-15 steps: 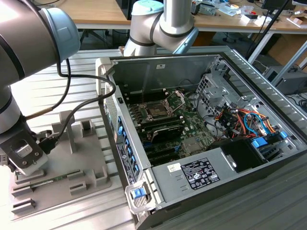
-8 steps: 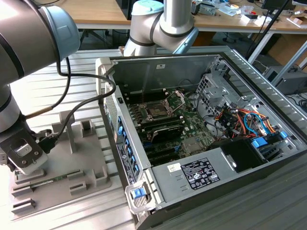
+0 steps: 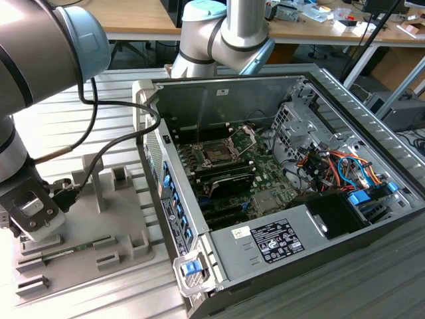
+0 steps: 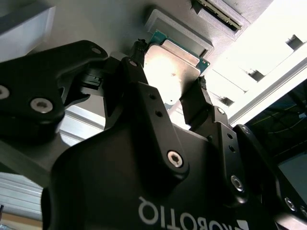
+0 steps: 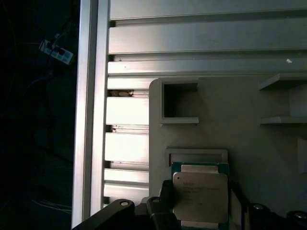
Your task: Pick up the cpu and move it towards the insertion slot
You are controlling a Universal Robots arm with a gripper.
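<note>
The cpu point(image 5: 199, 196) lies flat, silver lid up, in or just above a shallow pocket of the grey tray point(image 3: 126, 226). It sits close to one tray edge, a little way along from a rounded corner. Whether it has left the pocket floor cannot be told.

The hand point(image 4: 170, 67) is directly over it and grasping it. In both wrist views the black fingers point(image 4: 139, 72) bear on two opposite edges of the chip, with the lid bare between them. The chip is not quite square, so it has a long axis to line up. Its edges run parallel to the pocket walls, and the fingers sit square across it.

The slot point(image 3: 216, 154) is the dark socket with the silver frame on the board inside the open case point(image 3: 219, 100). Its bracket looks swung up. It is well apart from the hand, toward the exterior view's right. The case's perforated side wall stands between the two, so I judge the chip must rise over that wall before it can come down onto the board.

Tray and case both rest on the slatted metal desk point(image 3: 66, 119). The tray is at the exterior view's left edge and the case beside it to the right.

The arm point(image 3: 40, 53) comes in from the exterior view's upper left corner. Its wrist is turned down over the tray, and a black cable loops from it toward the case. Its other joints rise behind the case's far wall.
</note>
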